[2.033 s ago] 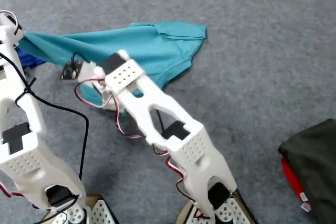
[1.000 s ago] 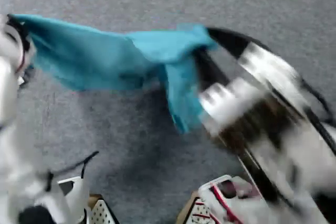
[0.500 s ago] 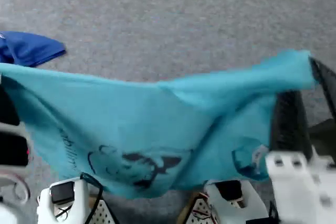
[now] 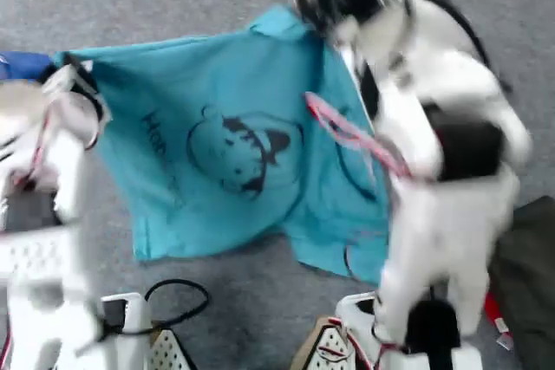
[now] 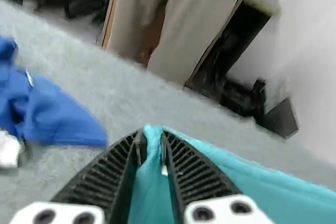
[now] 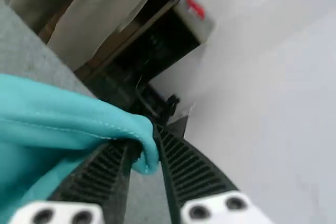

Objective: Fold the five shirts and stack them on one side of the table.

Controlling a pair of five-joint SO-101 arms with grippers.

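One shirt at most looks dealt with: the dark bundle (image 4: 525, 270) at the bench's right edge (folded or not, I cannot tell). Mid-bench, the teal shirt (image 4: 217, 153) hangs spread and unfolded between my left hand (image 5: 152, 142) and right hand (image 6: 149, 148), each pinching a corner. Farther off, at the left edge, a blue shirt (image 5: 47, 116) lies crumpled. Most of the job remains, I judge.

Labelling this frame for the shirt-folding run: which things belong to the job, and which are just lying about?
Job: teal shirt, clamped by left gripper and right gripper; blue shirt at the table's edge; dark garment on the opposite side.
Lying about: black cable by the arm bases; dark cabinet behind the table.
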